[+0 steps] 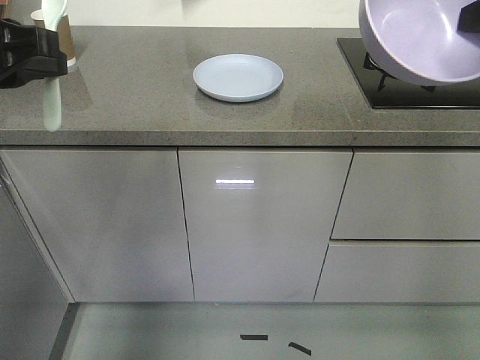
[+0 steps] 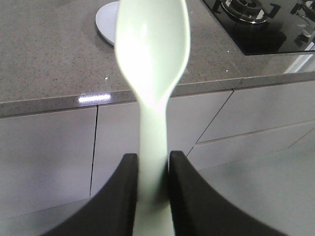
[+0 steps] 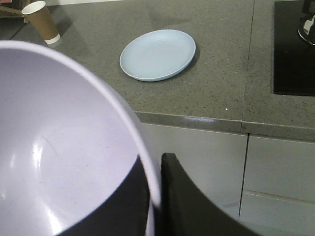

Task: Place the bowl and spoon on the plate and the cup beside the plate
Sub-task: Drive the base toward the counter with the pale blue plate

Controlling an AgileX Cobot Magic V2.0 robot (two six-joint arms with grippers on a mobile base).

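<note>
I am holding the bowl (image 1: pixel 424 37) up in the air at the right, tilted, its open side turned toward the front camera, and over the hob (image 1: pixel 409 82) in that view. Only its smooth lavender inside is showing. The right gripper (image 3: pixel 153 187) is carrying it, with the jaws pinching the rim, one inside the bowl and one outside.

The left gripper (image 2: pixel 153 162) is hanging at the far left, off the counter's (image 1: pixel 135 90) front edge. Its jaws are pressing on the handle of the spoon (image 2: pixel 152 59), whose scoop is pointing up toward the wrist camera. In the front view the spoon is standing roughly upright and overlapping the cup (image 1: pixel 66 37). The right wrist view is showing the cup standing alone, upright, at the back left corner. Its white inside is visible near the rim, but I cannot tell what is at the bottom.

The plate (image 1: pixel 238 76) is lying flat around the middle of the counter with a bare face, back from the front edge. It is sitting well apart from the cup and from the hob. Open grey counter is running along both sides of it and in front of it.

Below the edge, glossy cabinet doors (image 1: pixel 259 225) are facing me, and two dark marks (image 1: pixel 253 337) are lying on the floor.
</note>
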